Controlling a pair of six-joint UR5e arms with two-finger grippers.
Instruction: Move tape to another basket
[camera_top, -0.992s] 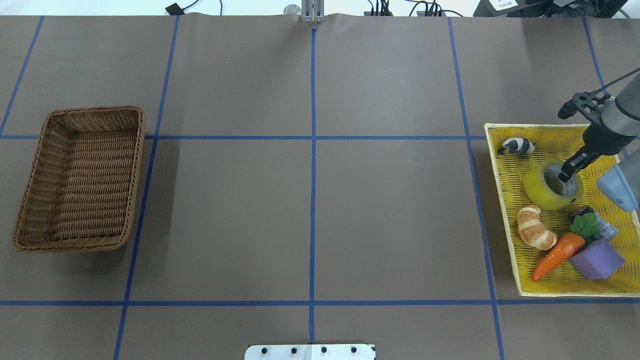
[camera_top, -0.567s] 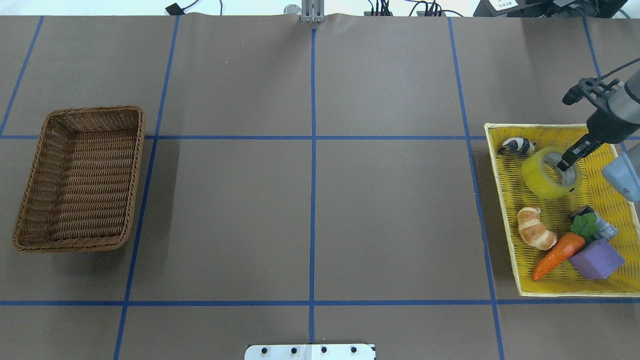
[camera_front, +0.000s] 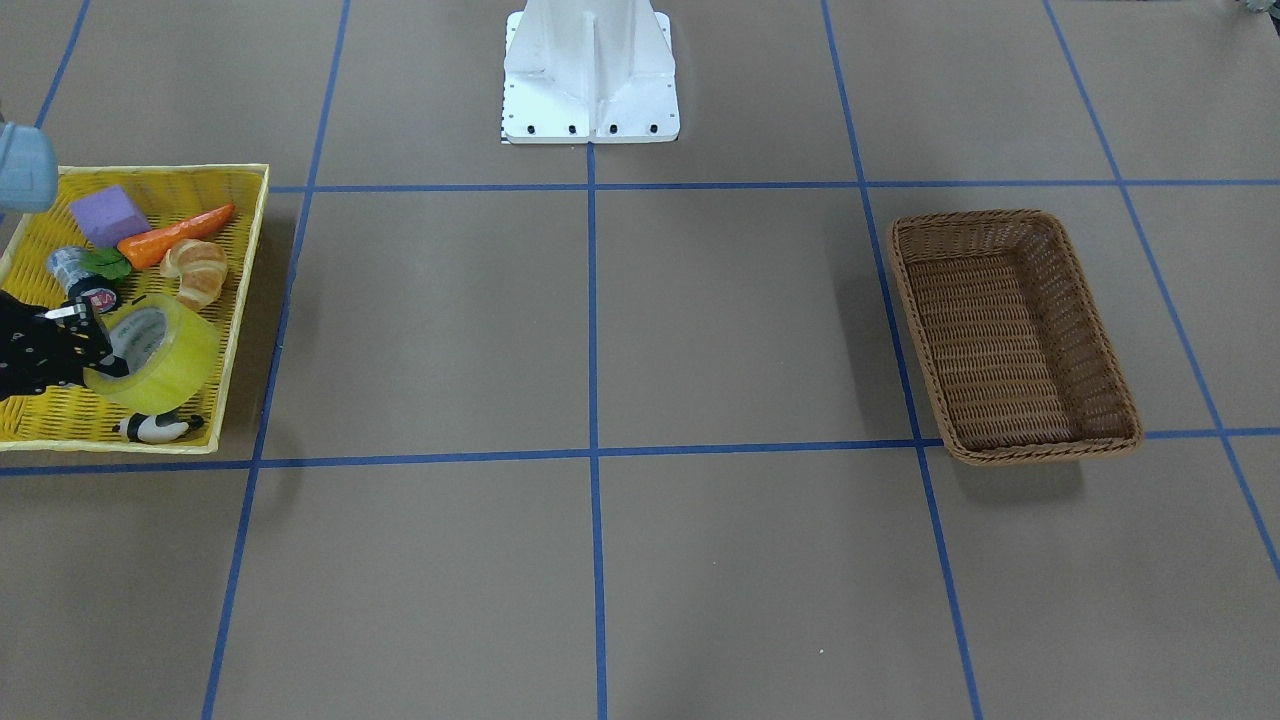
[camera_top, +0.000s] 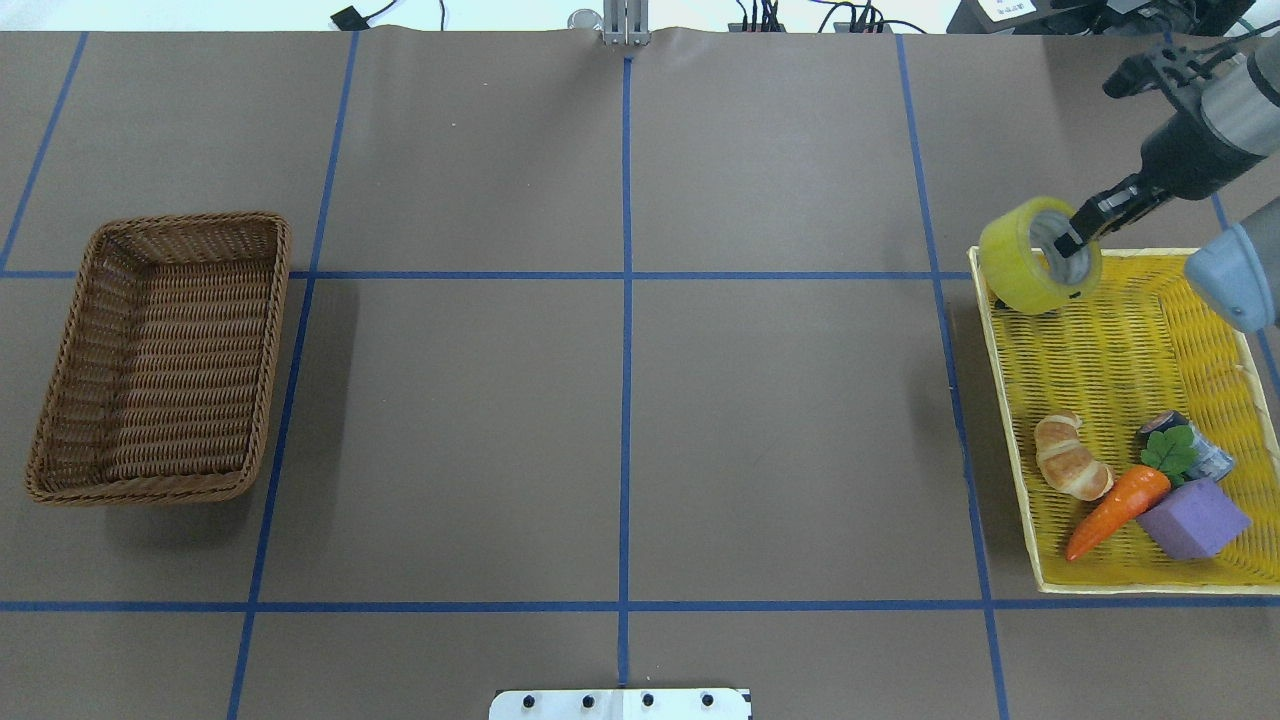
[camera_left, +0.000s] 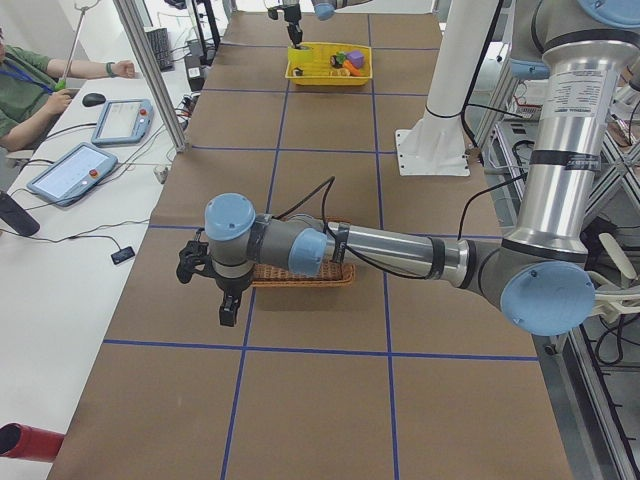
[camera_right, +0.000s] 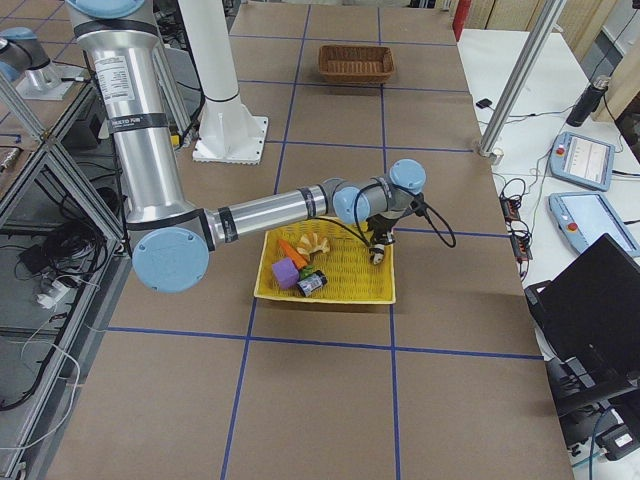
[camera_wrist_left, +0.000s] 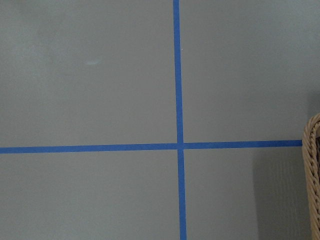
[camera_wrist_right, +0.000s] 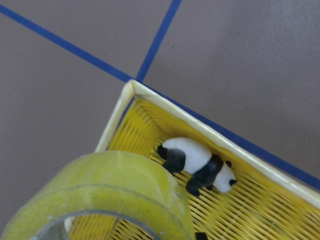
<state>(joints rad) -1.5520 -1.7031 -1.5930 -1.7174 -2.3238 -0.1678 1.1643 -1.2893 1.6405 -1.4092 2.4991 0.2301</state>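
The tape (camera_top: 1022, 262), a yellow-green roll with a pale core, hangs tilted in my right gripper (camera_top: 1072, 240). One finger is inside the core and one is outside. It is lifted above the far left corner of the yellow tray (camera_top: 1140, 587). The tape also shows in the front view (camera_front: 165, 362) and low in the right wrist view (camera_wrist_right: 100, 195). The brown wicker basket (camera_top: 160, 360) stands empty at the table's left side. My left gripper (camera_left: 229, 305) hovers beside the basket (camera_left: 335, 274); I cannot tell if it is open or shut.
The yellow tray holds a croissant (camera_top: 1070, 455), a carrot (camera_top: 1115, 500), a purple block (camera_top: 1195, 518) and a small silver cylinder (camera_top: 1205, 455). A toy panda (camera_wrist_right: 197, 162) lies in the tray's corner under the tape. The left wrist view shows the basket's rim (camera_wrist_left: 314, 170).
My right gripper has lifted the tape off the tray floor and carried it toward the tray's far left corner, over the panda. The basket has not moved.
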